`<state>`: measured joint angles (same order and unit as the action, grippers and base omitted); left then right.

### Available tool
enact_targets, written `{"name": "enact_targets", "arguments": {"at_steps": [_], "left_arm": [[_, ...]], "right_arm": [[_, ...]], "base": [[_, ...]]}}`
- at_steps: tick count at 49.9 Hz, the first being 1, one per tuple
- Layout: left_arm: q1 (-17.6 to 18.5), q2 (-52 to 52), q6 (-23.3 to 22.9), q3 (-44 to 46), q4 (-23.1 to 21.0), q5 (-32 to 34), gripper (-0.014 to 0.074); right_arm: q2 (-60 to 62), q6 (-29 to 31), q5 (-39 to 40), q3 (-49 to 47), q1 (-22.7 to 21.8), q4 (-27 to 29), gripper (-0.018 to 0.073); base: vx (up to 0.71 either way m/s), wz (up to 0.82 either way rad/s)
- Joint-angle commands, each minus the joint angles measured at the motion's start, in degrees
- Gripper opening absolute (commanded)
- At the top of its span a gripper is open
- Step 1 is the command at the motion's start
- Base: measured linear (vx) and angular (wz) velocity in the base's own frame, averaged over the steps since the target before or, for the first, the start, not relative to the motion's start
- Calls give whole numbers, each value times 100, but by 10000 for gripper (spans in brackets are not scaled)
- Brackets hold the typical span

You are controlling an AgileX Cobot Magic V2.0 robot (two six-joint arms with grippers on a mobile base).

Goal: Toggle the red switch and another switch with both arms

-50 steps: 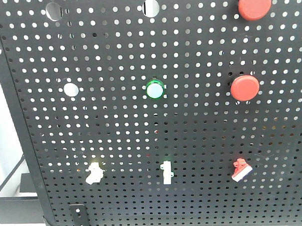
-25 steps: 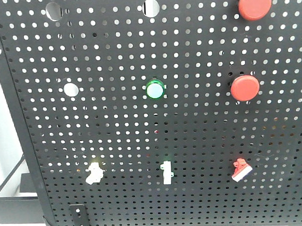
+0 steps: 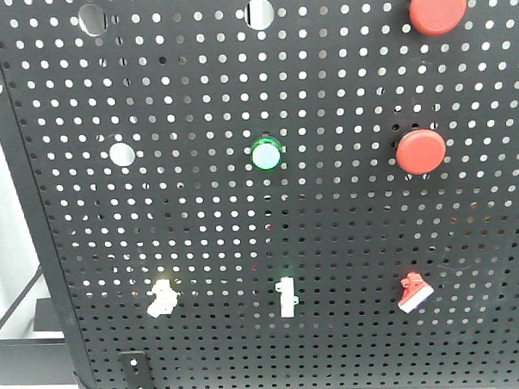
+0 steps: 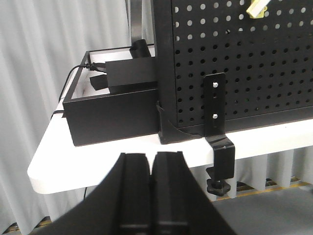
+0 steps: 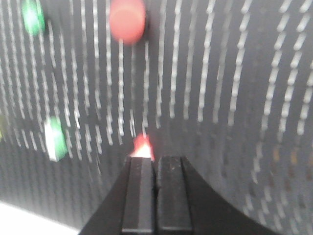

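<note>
Right gripper point(image 5: 155, 161), jaws pressed together on nothing, lines up just below the red switch point(image 3: 414, 293) low on the right of the pegboard point(image 3: 341, 87), blurred in its wrist view. Left gripper point(image 4: 151, 161), clenched too, hangs off the table edge point(image 4: 49, 166), the white switch point(image 3: 162, 297) high above. Which way each lever sits, I can't tell.

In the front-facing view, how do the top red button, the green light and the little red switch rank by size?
Largest to smallest, as they look in that view:
1. Top red button
2. Green light and red switch look nearly alike, so I won't rank them.
All sit on the same pegboard, so nearness hardly distorts this.
</note>
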<state>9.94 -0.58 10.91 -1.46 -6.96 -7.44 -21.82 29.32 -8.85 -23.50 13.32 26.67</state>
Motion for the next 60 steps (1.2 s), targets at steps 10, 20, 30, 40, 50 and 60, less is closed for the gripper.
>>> {"name": "enact_targets", "arguments": {"at_steps": [10,20,30,40,50,60], "left_arm": [[-10,-108,-54,-118,-25,412,-6],[-10,-108,-54,-118,-25,412,-6],[-10,-108,-54,-118,-25,412,-6],[-10,-108,-54,-118,-25,412,-6],[-10,-108,-54,-118,-25,412,-6],[-10,-108,-54,-118,-25,412,-6]], "right_arm": [[383,-2867,1185,1230,-1087,-2324,-6],[1647,-3194,1299,2565,-2187,-2539,-6],[2291,-3173,676,2560,-2369,-2884,-6],[2311,-3173,741,2560,-2369,-2878,-6],[2311,-3173,741,2560,-2369,-2878,-6],[2311,-3173,741,2560,-2369,-2878,-6]], "base": [[0,0],[0,0],[0,0],[0,0],[0,0],[0,0]]}}
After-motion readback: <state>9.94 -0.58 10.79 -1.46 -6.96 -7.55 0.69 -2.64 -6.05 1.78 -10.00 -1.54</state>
